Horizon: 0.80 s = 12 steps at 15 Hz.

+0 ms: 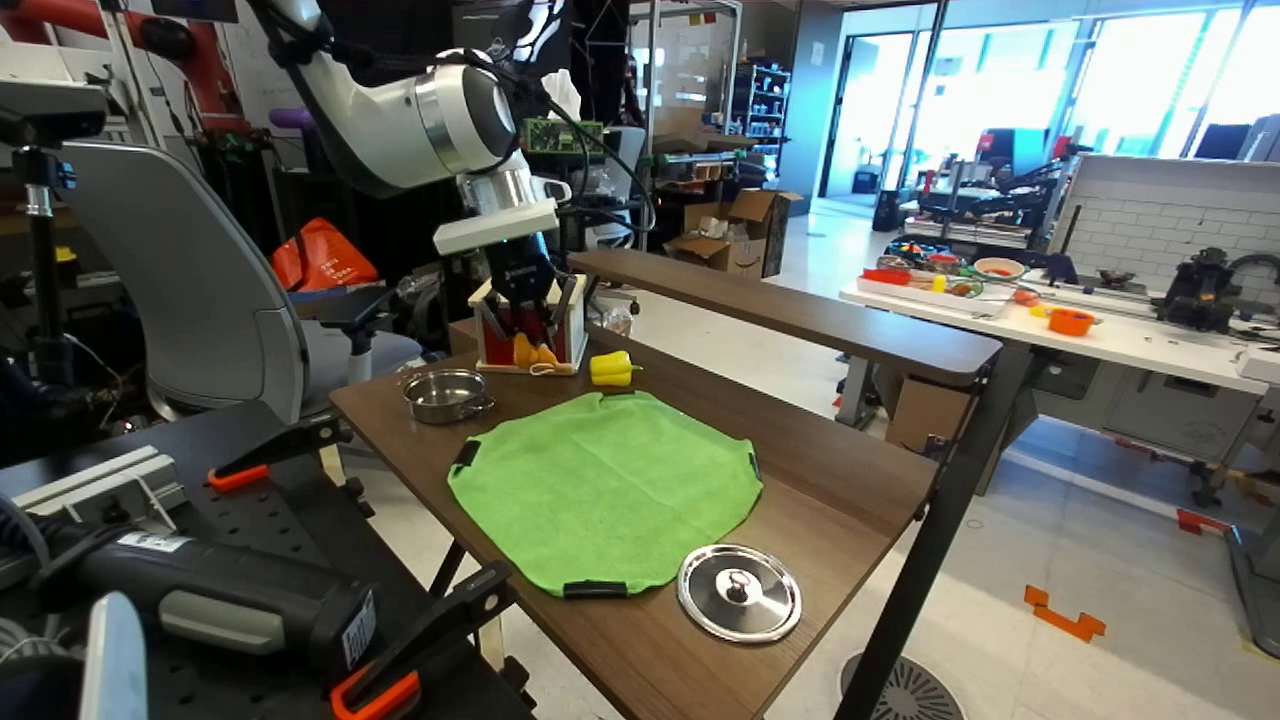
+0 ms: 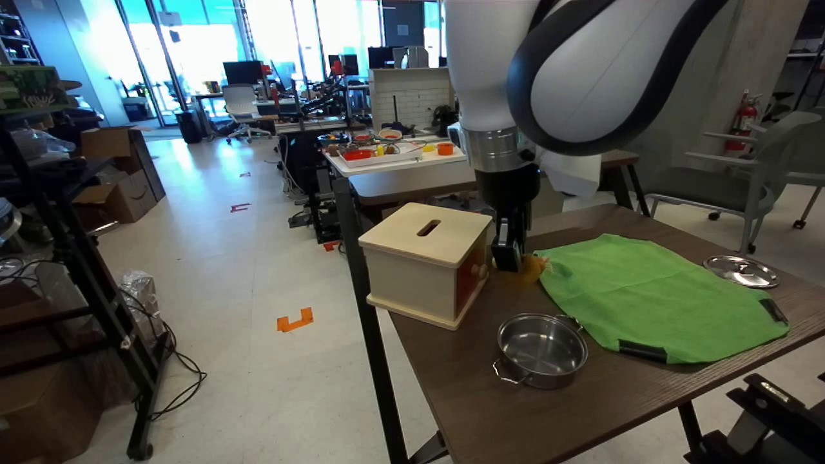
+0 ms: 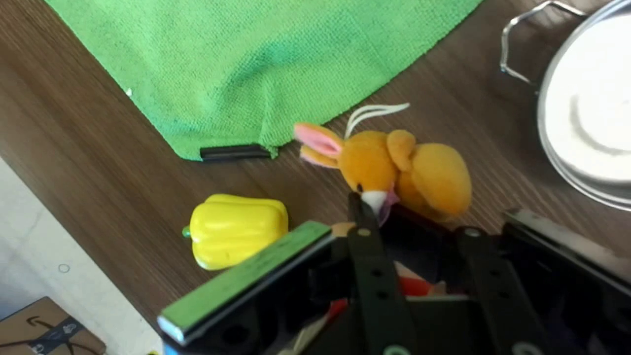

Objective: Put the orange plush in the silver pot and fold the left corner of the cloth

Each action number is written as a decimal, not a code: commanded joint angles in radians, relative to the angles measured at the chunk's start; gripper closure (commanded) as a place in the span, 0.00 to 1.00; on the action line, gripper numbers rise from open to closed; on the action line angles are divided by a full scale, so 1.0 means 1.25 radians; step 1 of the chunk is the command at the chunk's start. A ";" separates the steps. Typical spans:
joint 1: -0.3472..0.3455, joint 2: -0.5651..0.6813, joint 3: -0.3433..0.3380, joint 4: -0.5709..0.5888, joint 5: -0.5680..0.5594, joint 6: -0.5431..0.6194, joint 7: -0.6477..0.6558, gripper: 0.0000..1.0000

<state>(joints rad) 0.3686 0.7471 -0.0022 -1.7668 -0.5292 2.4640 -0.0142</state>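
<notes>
While the orange plush (image 3: 384, 162) shows against the brown surface (image 1: 845, 505), between a yellow pepper (image 3: 239, 231) and the silver pot (image 1: 445, 408), I see the tool (image 2: 508, 258) pointing down right at the plush's muzzle, pressed together; whether it pinches any of the plush, I can't tell from where I stand. Close beside them sits a wooden box (image 2: 412, 277) with a red face. The silver pot stands upright, and the green cloth (image 1: 605, 485) is spread out just beside the plush's ears, a metal lid (image 1: 740, 592) by its opposite edge.

Both exterior views share table (image 1: 840, 500); wrist view downward
</notes>
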 commanded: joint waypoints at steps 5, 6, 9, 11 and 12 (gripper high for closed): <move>0.023 -0.119 0.040 -0.159 -0.082 0.057 -0.030 0.98; 0.018 -0.118 0.050 -0.171 -0.088 0.078 -0.036 0.98; 0.012 -0.122 0.059 -0.218 -0.105 0.161 -0.045 0.98; 0.015 -0.128 0.053 -0.249 -0.118 0.211 -0.040 0.98; 0.016 -0.129 0.052 -0.260 -0.123 0.231 -0.039 0.98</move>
<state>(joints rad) 0.4019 0.6275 0.0593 -2.0189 -0.6464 2.6736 -0.0544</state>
